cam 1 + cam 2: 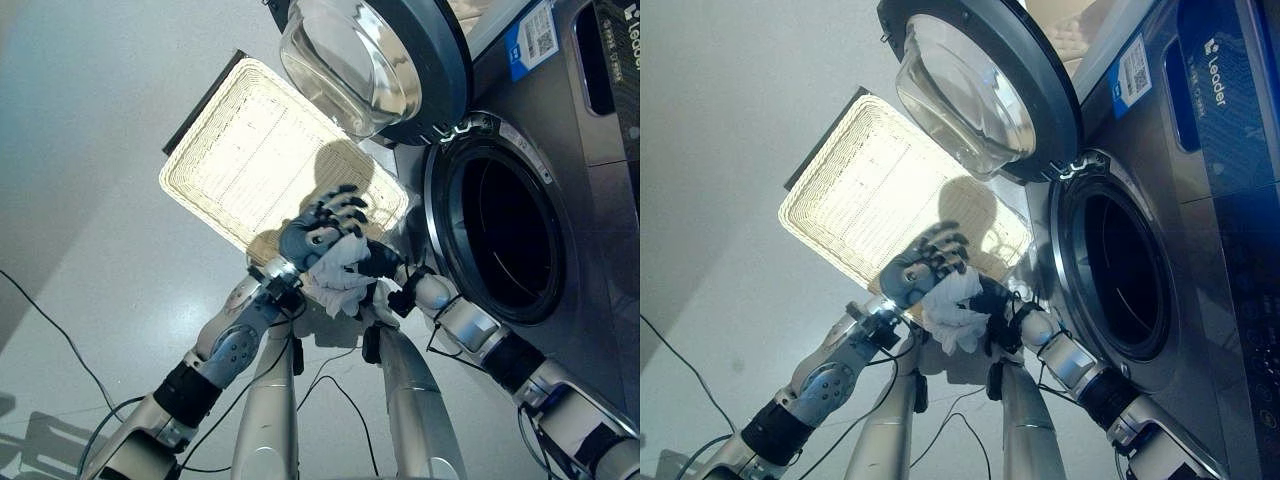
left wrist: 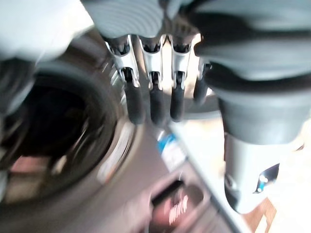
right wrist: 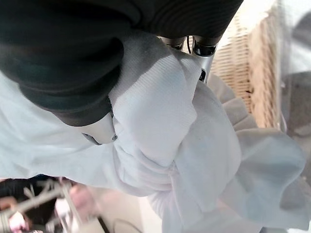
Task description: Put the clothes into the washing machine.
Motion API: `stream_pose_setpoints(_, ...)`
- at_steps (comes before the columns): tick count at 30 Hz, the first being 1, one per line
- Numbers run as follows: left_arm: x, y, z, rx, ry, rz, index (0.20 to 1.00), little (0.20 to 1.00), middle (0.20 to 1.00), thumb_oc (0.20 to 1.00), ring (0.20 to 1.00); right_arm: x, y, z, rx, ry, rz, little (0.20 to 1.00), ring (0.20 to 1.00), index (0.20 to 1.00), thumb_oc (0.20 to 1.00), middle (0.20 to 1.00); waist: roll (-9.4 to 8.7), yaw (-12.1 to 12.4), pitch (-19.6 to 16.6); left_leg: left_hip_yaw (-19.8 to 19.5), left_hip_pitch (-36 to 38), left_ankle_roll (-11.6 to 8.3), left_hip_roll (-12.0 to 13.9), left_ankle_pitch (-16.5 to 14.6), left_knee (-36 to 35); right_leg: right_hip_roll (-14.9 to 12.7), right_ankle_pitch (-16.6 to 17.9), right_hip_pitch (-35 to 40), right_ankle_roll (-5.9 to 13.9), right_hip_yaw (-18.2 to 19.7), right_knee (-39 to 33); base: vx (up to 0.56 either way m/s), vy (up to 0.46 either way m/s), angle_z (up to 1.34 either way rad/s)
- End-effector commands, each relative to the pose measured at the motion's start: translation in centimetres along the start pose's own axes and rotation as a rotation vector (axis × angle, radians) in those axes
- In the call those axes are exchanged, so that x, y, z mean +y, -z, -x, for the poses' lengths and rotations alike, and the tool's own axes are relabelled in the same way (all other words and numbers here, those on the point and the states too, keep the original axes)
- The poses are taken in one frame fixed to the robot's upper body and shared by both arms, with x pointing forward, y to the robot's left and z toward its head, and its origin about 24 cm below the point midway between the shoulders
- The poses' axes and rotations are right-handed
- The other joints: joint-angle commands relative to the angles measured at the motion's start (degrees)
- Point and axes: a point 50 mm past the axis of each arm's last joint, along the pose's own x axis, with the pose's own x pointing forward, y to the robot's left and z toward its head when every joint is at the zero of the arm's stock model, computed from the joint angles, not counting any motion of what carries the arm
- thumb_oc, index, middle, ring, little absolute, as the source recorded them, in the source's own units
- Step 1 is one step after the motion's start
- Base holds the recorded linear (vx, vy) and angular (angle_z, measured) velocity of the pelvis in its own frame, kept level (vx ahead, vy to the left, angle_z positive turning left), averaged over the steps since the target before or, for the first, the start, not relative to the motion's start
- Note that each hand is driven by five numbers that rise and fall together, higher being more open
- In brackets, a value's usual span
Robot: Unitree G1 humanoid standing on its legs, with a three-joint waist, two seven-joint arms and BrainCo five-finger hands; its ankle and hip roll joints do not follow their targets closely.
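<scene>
One white cloth (image 1: 340,272) is bunched between the two hands. The right hand (image 1: 997,301) has its fingers and thumb curled around it. The left hand (image 1: 322,230), just beside, has fingers mostly open and touches the cloth. One wicker basket (image 1: 240,150) lies beyond the hands, and one washing machine (image 1: 560,190) with its door (image 1: 400,60) open stands beside the right hand.

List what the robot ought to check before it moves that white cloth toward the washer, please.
1. Washer door open: ok.
2. Drum opening free of obstruction: ok, it looks dark and clear.
3. Right hand gripping the white cloth: ok, the cloth is bunched in its fingers.
4. Left hand off the cloth: cannot tell; its fingers are mostly open, resting beside it.
5. Basket emptied: ok, nothing lies in it.
</scene>
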Motion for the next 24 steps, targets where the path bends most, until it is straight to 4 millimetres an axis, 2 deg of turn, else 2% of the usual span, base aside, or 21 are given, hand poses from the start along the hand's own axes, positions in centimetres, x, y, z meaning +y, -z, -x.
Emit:
stream_pose_setpoints(1,0.1,-2.8,0.2,-0.257,-0.161,-0.216,1.0,1.0,1.0,1.0,1.0,0.4,-1.6,0.2,-0.118,0.005,-0.106,0.2,0.2,0.2,0.2,0.2,1.55,-1.2,-1.0,0.1,0.0,1.83,-6.3,-5.8,3.3,-0.3,8.7,5.0,6.35,-2.3,-12.7,0.0,0.0,0.0)
stream_pose_setpoints(2,0.1,-2.8,0.2,-0.257,-0.161,-0.216,1.0,1.0,1.0,1.0,1.0,0.4,-1.6,0.2,-0.118,0.005,-0.106,0.2,0.2,0.2,0.2,0.2,1.55,-1.2,-1.0,0.1,0.0,1.83,-6.3,-5.8,3.3,-0.3,8.7,5.0,6.35,-2.3,-12.7,0.04,-0.053,0.04)
stream_pose_setpoints(3,1.4,-4.7,1.2,-0.414,-0.408,-0.499,1.0,1.0,1.0,1.0,1.0,0.3,-0.4,0.5,-0.07,0.031,-0.216,0.2,0.2,0.2,0.2,0.2,1.45,-0.7,-1.0,-0.4,-0.1,1.8,-6.4,-6.0,3.6,-0.4,8.2,5.0,6.17,-2.8,-12.3,0.05,-0.091,0.03)
stream_pose_setpoints(4,2.6,-5.7,1.6,-0.455,-0.544,-0.64,1.0,1.0,1.0,1.0,1.0,0.4,0.7,0.6,-0.025,0.044,-0.35,0.2,0.2,0.2,0.2,0.2,1.12,-0.3,-1.0,-0.6,-0.1,1.66,-6.4,-6.2,4.0,-0.5,7.7,5.1,6.0,-3.2,-11.9,0.06,-0.115,0.08)
stream_pose_setpoints(5,3.3,-6.0,1.7,-0.45,-0.581,-0.699,1.0,1.0,1.0,1.0,1.0,0.5,1.3,0.8,0.002,0.052,-0.464,0.2,0.2,0.2,0.2,0.2,0.94,-0.3,-1.0,-0.6,-0.1,1.55,-6.3,-6.3,4.1,-0.5,7.6,5.0,5.94,-3.3,-11.7,0.03,-0.075,0.12)
stream_pose_setpoints(6,3.5,-6.0,1.8,-0.444,-0.596,-0.714,1.0,1.0,1.0,1.0,1.0,0.5,1.5,0.8,0.01,0.052,-0.49,0.2,0.2,0.2,0.2,0.2,0.91,-0.3,-1.0,-0.6,-0.1,1.51,-6.3,-6.3,4.2,-0.5,7.5,5.0,5.94,-3.4,-11.6,0.03,-0.038,0.2)
stream_pose_setpoints(7,4.4,-6.0,2.0,-0.419,-0.656,-0.776,1.0,1.0,1.0,1.0,1.0,0.6,2.3,1.0,0.039,0.062,-0.621,0.2,0.2,0.2,0.2,0.2,0.89,-0.3,-1.0,-0.6,-0.1,1.35,-6.2,-6.3,4.4,-0.5,7.5,5.0,6.0,-3.6,-11.4,0.02,-0.015,0.17)
stream_pose_setpoints(9,4.9,-5.8,2.0,-0.395,-0.68,-0.794,1.0,1.0,1.0,1.0,1.0,0.6,2.6,1.0,0.047,0.066,-0.69,0.2,0.2,0.2,0.2,0.2,0.9,-0.4,-1.0,-0.4,0.0,1.35,-6.1,-6.4,4.5,-0.5,7.4,5.0,5.99,-3.6,-11.2,0.02,-0.004,0.08)
stream_pose_setpoints(10,6.0,-5.5,2.2,-0.343,-0.75,-0.87,1.0,1.0,1.0,1.0,1.0,0.6,3.3,1.2,0.055,0.081,-0.881,0.2,0.2,0.2,0.2,0.2,0.98,-0.6,-1.0,0.0,0.1,1.18,-5.9,-6.4,4.6,-0.5,7.3,4.9,6.04,-3.5,-10.9,0.0,0.0,0.0)
stream_pose_setpoints(11,6.6,-5.3,2.4,-0.315,-0.779,-0.893,1.0,1.0,1.0,1.0,1.0,0.3,3.6,1.3,0.046,0.108,-0.961,0.2,0.2,0.2,0.2,0.2,1.04,-0.6,-1.0,0.2,0.1,1.12,-5.8,-6.5,4.6,-0.5,7.4,4.8,6.08,-3.4,-10.9,0.0,0.0,0.0)
stream_pose_setpoints(14,7.4,-5.0,2.7,-0.281,-0.819,-0.927,1.0,1.0,1.0,1.0,1.0,-0.2,3.7,1.4,0.024,0.141,-1.082,0.2,0.2,0.2,0.2,0.2,1.14,-0.8,-1.0,0.4,0.2,1.08,-5.8,-6.5,4.6,-0.4,7.4,4.9,6.16,-3.2,-10.9,0.0,0.0,0.0)
stream_pose_setpoints(15,8.5,-4.5,3.3,-0.209,-0.872,-0.98,1.0,1.0,1.0,1.0,1.0,-1.1,4.2,1.7,-0.021,0.197,-1.258,0.2,0.2,0.2,0.2,0.2,1.34,-1.0,-1.0,0.8,0.4,1.04,-5.8,-6.6,4.6,-0.4,7.5,4.9,6.3,-3.0,-10.9,0.0,0.0,0.0)
stream_pose_setpoints(17,9.9,-3.4,4.2,-0.119,-0.927,-1.045,1.0,1.0,1.0,1.0,1.0,-2.5,4.8,2.1,-0.096,0.309,-1.473,0.2,0.2,0.2,0.2,0.2,1.7,-1.3,-1.0,1.3,0.7,1.02,-5.7,-6.7,4.7,-0.3,7.5,4.9,6.5,-2.7,-10.7,0.0,0.006,-0.04)
stream_pose_setpoints(20,10.5,-2.8,4.7,-0.074,-0.923,-1.098,1.0,1.0,1.0,1.0,1.0,-3.7,5.1,2.4,-0.149,0.403,-1.556,0.2,0.2,0.2,0.2,0.2,2.03,-1.5,-1.0,1.6,0.9,1.12,-5.7,-6.8,4.7,-0.3,7.7,4.9,6.64,-2.5,-10.6,0.0,-0.009,-0.05)
stream_pose_setpoints(21,11.1,-2.1,5.0,0.007,-0.89,-1.192,1.0,1.0,1.0,1.0,1.0,-5.1,5.5,3.0,-0.227,0.514,-1.632,0.2,0.2,0.2,0.2,0.2,2.42,-1.6,-1.0,1.9,0.9,1.2,-5.8,-7.0,4.9,-0.4,7.8,4.8,6.76,-2.3,-10.6,-0.01,-0.04,-0.03)
stream_pose_setpoints(24,12.0,-0.6,6.3,0.142,-0.84,-1.218,1.0,1.0,1.0,1.0,1.0,-8.0,6.3,4.4,-0.385,0.706,-1.82,0.2,0.2,0.2,0.2,0.2,3.37,-1.8,-1.0,2.5,0.7,1.3,-5.8,-7.1,5.2,-0.6,8.1,4.5,6.91,-1.9,-10.5,0.0,-0.038,-0.03)
